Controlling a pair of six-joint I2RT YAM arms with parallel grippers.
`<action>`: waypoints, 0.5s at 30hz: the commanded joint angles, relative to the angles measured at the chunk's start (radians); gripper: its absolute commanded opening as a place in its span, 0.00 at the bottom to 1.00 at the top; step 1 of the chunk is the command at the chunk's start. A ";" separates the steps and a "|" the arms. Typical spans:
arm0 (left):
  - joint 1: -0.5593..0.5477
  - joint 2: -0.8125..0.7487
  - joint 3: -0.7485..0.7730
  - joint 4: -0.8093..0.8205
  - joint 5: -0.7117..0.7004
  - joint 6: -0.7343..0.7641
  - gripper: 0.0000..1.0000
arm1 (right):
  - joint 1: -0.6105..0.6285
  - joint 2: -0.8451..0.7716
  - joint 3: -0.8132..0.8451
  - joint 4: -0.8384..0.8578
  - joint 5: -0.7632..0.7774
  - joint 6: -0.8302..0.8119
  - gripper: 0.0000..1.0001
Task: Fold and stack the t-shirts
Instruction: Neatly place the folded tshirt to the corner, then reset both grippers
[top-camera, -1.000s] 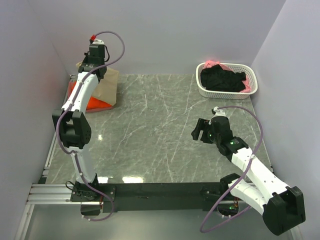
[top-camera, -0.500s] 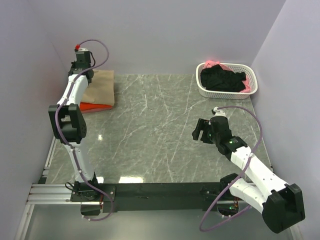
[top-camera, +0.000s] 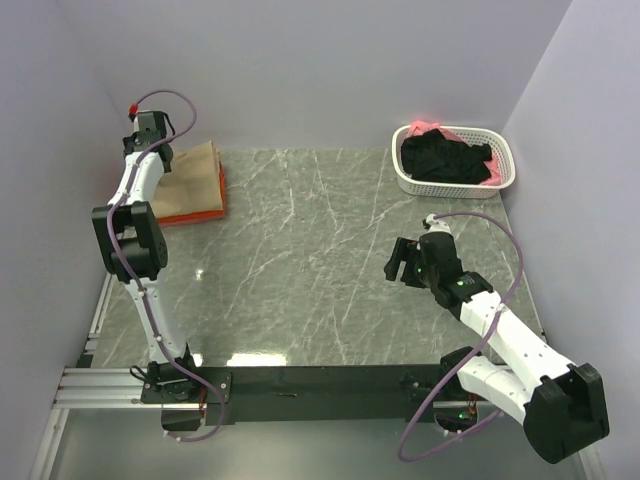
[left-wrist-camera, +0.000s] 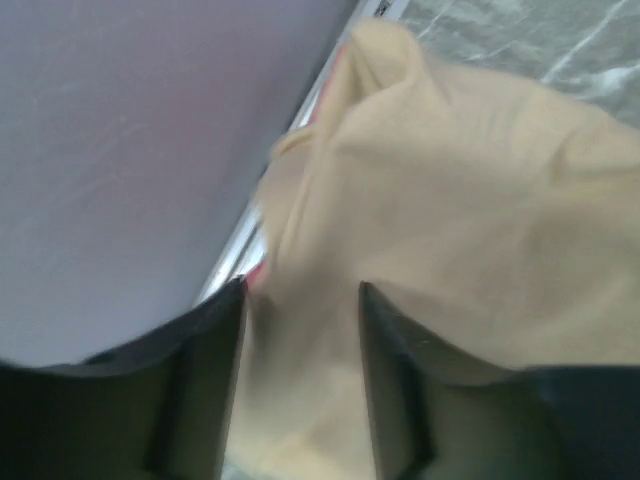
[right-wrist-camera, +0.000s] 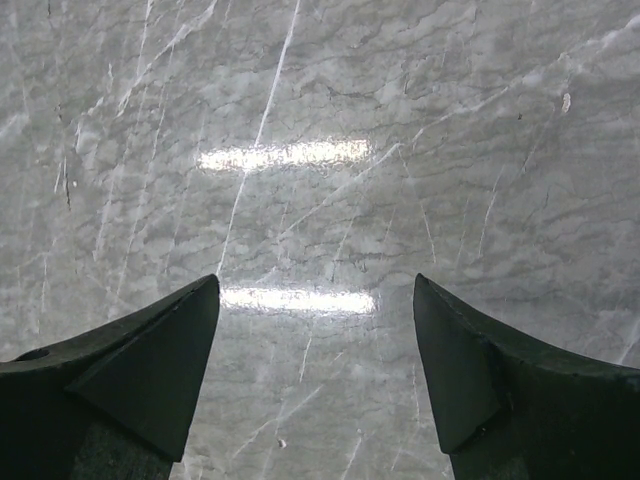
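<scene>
Top external view: grey marbled surface (top-camera: 300, 260) enclosed by pale violet walls. The tan t-shirt (top-camera: 195, 175) is laid flat at the far left corner, on top of the orange t-shirt (top-camera: 192, 214), of which only a strip along the near and right edges is seen. The left hand (top-camera: 148, 128) is held over the far left edge of the tan t-shirt, close to the wall. A white slotted basket (top-camera: 404, 181) is placed at the far right corner; black t-shirts (top-camera: 445, 158) are heaped in it, with pink cloth (top-camera: 430, 126) showing at its far and right edges. The right hand (top-camera: 401, 261) is held above bare surface, well apart from the basket. Left wrist view: the left hand (left-wrist-camera: 301, 290) is seen with its dark fingers (left-wrist-camera: 200, 380) parted by a moderate gap, which is filled by blurred tan cloth; whether that cloth is pinched cannot be told. The wall (left-wrist-camera: 120, 150) is seen at left. Right wrist view: the right hand (right-wrist-camera: 316, 280) is spread wide with nothing between its fingers (right-wrist-camera: 150, 350), only reflective marbled surface below.
</scene>
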 joint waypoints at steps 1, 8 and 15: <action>0.030 0.009 0.078 -0.038 0.008 -0.076 0.69 | 0.000 0.009 0.023 0.006 0.019 0.000 0.84; 0.031 -0.054 0.095 -0.047 0.068 -0.122 0.99 | 0.000 0.017 0.024 0.009 0.015 0.000 0.85; 0.030 -0.136 0.071 -0.036 0.218 -0.185 0.99 | -0.002 0.003 0.023 0.007 0.012 0.000 0.85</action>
